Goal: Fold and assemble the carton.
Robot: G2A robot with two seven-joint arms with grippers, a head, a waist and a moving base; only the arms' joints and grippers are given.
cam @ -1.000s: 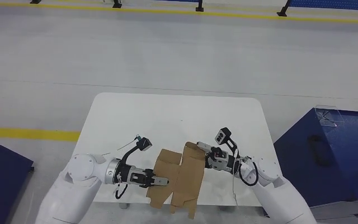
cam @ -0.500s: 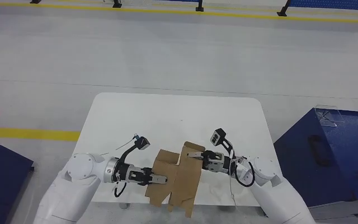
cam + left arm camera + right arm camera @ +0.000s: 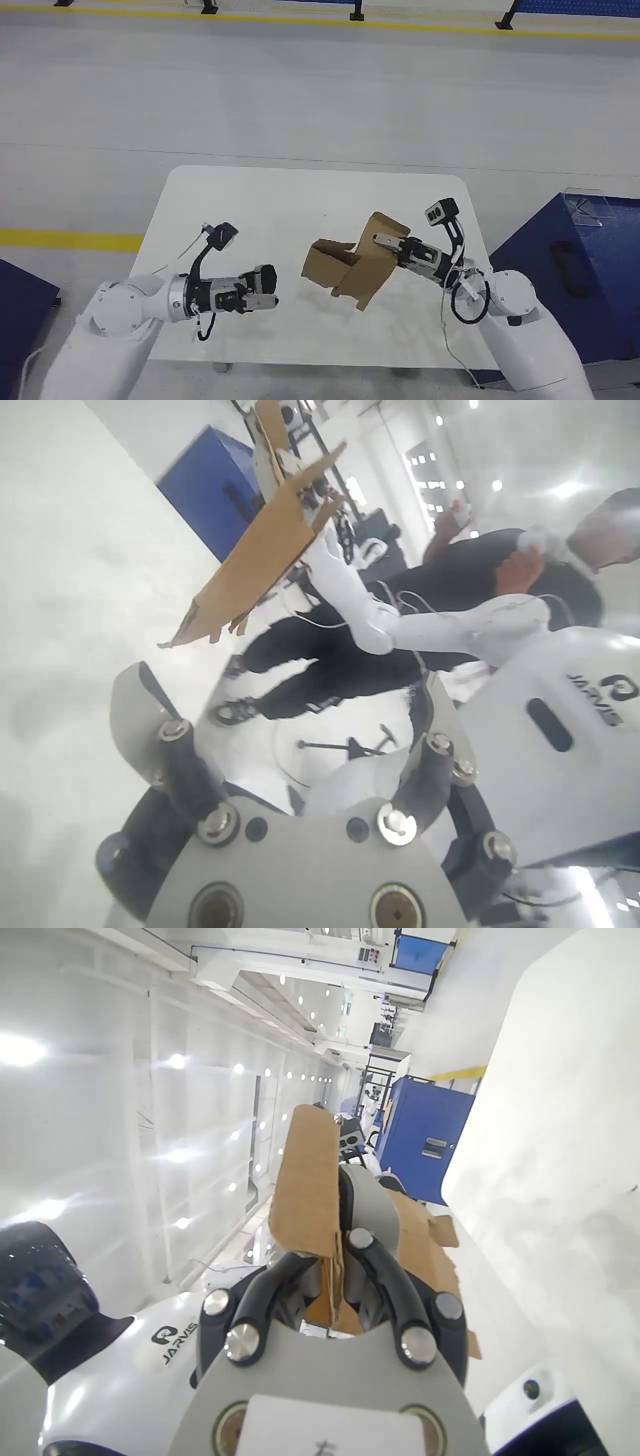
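Carton: brown cardboard carton (image 3: 352, 266), partly unfolded, with its panels bent at an angle to one another and its end flaps loose.
Carton position: tilted, over the right-centre part of the white surface (image 3: 260, 210). Whether its lower edge touches the surface cannot be determined.
Right jaws: clamped on one edge of the carton, on the side nearer the right arm (image 3: 505, 300). The right wrist view shows the carton (image 3: 306, 1183) pinched between the two fingers (image 3: 372, 1208).
Left jaws: apart. In the left wrist view the two fingers (image 3: 142, 695) stand wide of each other.
Left arm: left arm (image 3: 130, 310) at the near left part of the surface, well apart from the carton. Its wrist view shows the carton (image 3: 255, 565) farther off, held by the right arm.
Surroundings: blue cabinet (image 3: 575, 270) beside the right end of the surface; yellow line (image 3: 70, 240) on the floor to the left.
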